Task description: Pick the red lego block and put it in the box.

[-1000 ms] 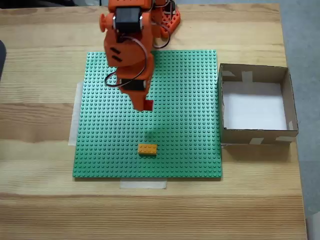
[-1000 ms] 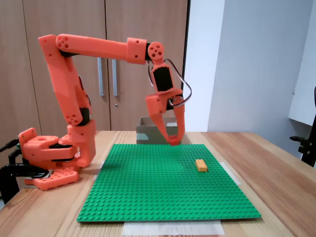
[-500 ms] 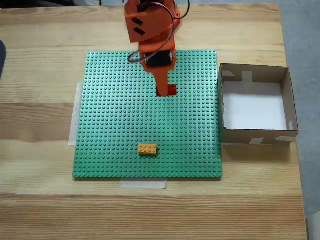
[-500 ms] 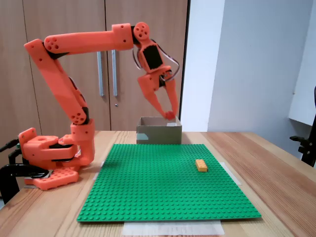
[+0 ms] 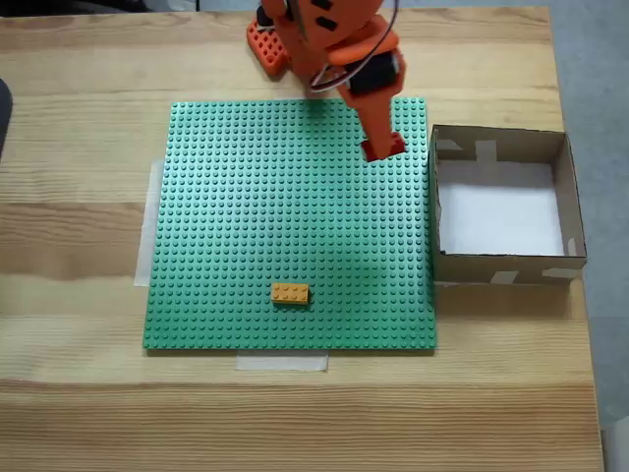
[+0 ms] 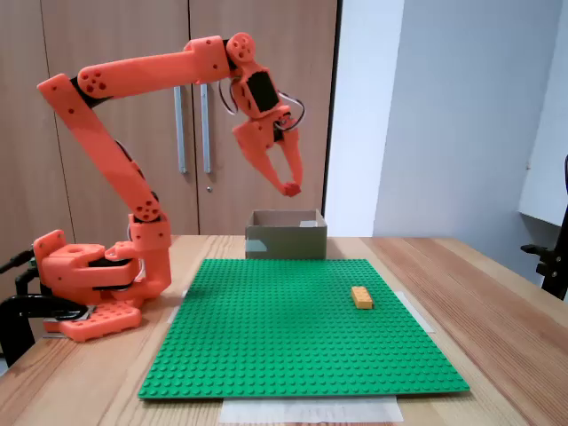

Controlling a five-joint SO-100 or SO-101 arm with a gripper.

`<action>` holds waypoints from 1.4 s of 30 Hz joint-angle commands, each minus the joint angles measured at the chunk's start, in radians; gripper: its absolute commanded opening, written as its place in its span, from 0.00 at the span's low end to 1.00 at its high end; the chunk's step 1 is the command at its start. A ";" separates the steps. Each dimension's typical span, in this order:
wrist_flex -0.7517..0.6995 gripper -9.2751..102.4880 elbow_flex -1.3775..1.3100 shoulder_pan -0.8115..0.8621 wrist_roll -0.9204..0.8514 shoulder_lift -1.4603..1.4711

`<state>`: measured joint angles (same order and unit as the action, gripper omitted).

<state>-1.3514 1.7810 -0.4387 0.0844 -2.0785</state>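
My orange gripper point(image 5: 383, 146) point(image 6: 290, 188) is shut on the red lego block point(image 5: 386, 147) point(image 6: 291, 189), which hangs in the air above the green baseplate's far right corner as a fixed view from above shows it. The box point(image 5: 502, 266) point(image 6: 284, 242), brown cardboard with a white bottom, stands just right of the baseplate in that view; the block is a short way left of its rim. From the side, the block hangs well above the box's top edge.
A yellow-orange brick point(image 5: 290, 293) point(image 6: 361, 296) sits on the green studded baseplate point(image 5: 236, 226) point(image 6: 293, 337) near its front edge. The arm's base point(image 6: 84, 284) stands behind the plate. Wooden table point(image 5: 79, 413) surrounds everything; cabinet doors stand behind.
The arm has lifted the red block off the baseplate and swung it to the right toward the box, rising higher. The yellow-orange brick and the box have stayed put.
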 commanded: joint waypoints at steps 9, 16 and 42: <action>0.064 0.07 -0.058 -0.089 0.025 -0.032; 0.064 0.07 -0.084 -0.167 -0.015 -0.032; 0.138 0.07 -0.123 -0.268 0.000 0.133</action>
<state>-1.2164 1.7150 -0.7056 0.0813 -1.9666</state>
